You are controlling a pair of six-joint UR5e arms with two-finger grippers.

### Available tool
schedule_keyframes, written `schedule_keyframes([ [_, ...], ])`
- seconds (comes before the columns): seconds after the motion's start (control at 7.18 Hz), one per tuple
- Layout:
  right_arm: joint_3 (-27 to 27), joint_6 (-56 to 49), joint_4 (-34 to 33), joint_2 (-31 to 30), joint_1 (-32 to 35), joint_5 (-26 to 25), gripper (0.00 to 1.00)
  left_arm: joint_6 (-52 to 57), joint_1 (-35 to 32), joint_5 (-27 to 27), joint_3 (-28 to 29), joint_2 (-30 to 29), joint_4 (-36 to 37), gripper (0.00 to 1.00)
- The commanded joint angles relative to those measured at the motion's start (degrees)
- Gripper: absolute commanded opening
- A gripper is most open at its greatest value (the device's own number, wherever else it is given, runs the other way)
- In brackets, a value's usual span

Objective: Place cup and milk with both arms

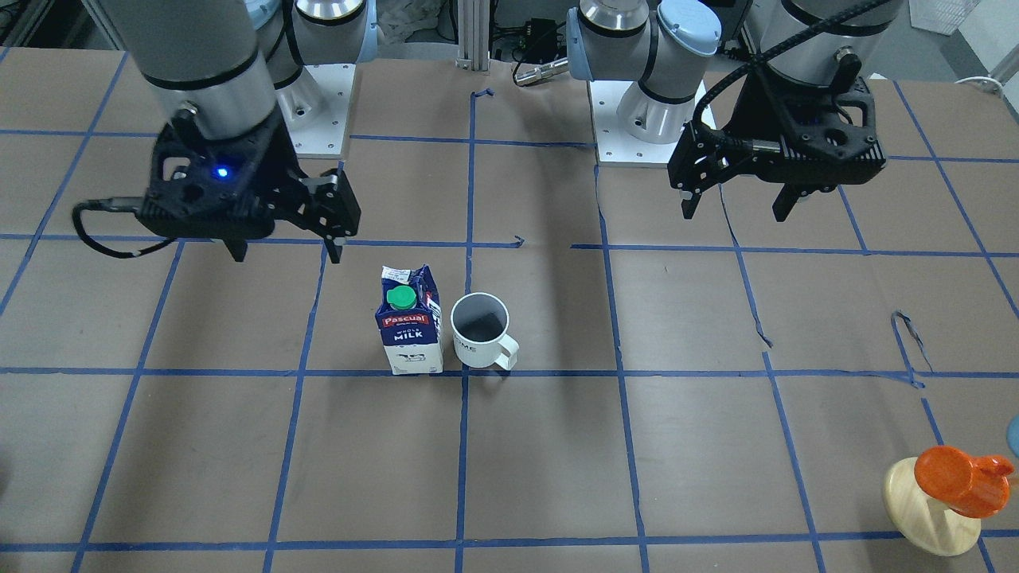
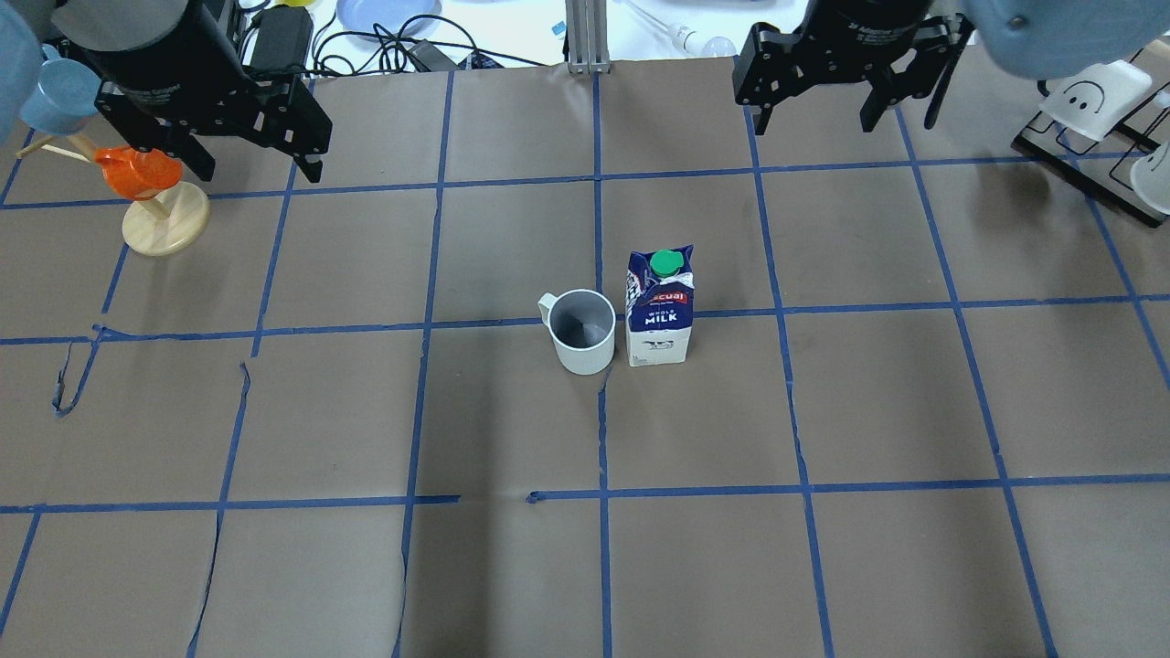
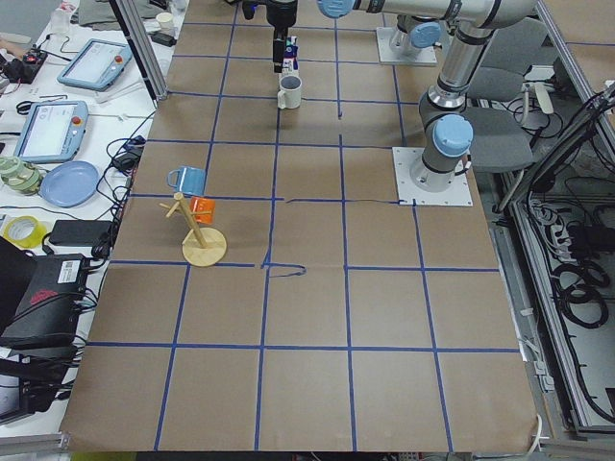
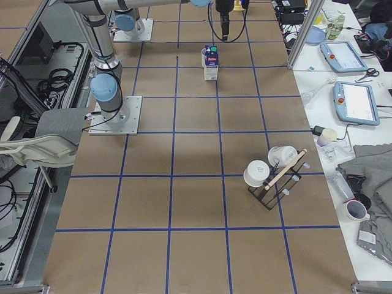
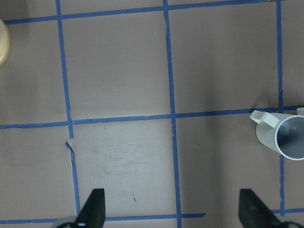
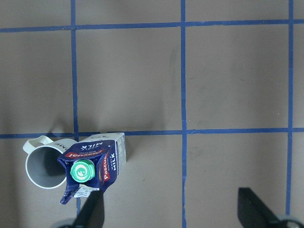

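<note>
The white cup (image 1: 480, 330) stands upright near the table's middle, touching or almost touching the milk carton (image 1: 411, 330), which is also upright with its green cap on top. In the overhead view the cup (image 2: 583, 331) is left of the milk (image 2: 658, 311). My left gripper (image 2: 260, 174) is open and empty, raised, far to the cup's left; its wrist view shows the cup (image 5: 282, 140) at the right edge. My right gripper (image 2: 816, 126) is open and empty, raised beyond the milk; its wrist view shows the milk (image 6: 92, 166) and cup (image 6: 42, 164) at lower left.
A wooden mug tree (image 2: 164, 228) with an orange cup (image 2: 137, 172) and a blue cup stands under my left gripper's side. A black rack with white mugs (image 2: 1097, 137) sits at the far right. Blue tape grids the brown table (image 2: 823, 411).
</note>
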Motion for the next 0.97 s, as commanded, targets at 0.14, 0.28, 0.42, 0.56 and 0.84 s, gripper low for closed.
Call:
schedule_keyframes([
  [0.14, 1.9, -3.8, 8.9, -5.5, -0.5, -2.8, 1.00, -0.1, 0.2, 0.1, 0.0, 0.0, -0.3, 1.00],
  [0.28, 4.0, -3.7, 8.3, -7.1, -0.6, -2.4, 1.00, -0.1, 0.1, 0.1, -0.1, 0.0, -0.3, 1.00],
  [0.42, 5.3, -3.1, 6.8, -7.8, -0.6, -2.5, 1.00, -0.1, 0.1, 0.0, -0.1, 0.0, -0.2, 1.00],
  [0.56, 5.5, -3.2, 6.1, -7.7, -0.5, -2.5, 1.00, -0.1, 0.1, -0.1, -0.1, 0.0, -0.2, 1.00],
  [0.84, 5.5, -3.3, 6.0, -7.7, -0.5, -2.5, 1.00, -0.1, 0.1, -0.1, -0.1, 0.0, -0.1, 1.00],
])
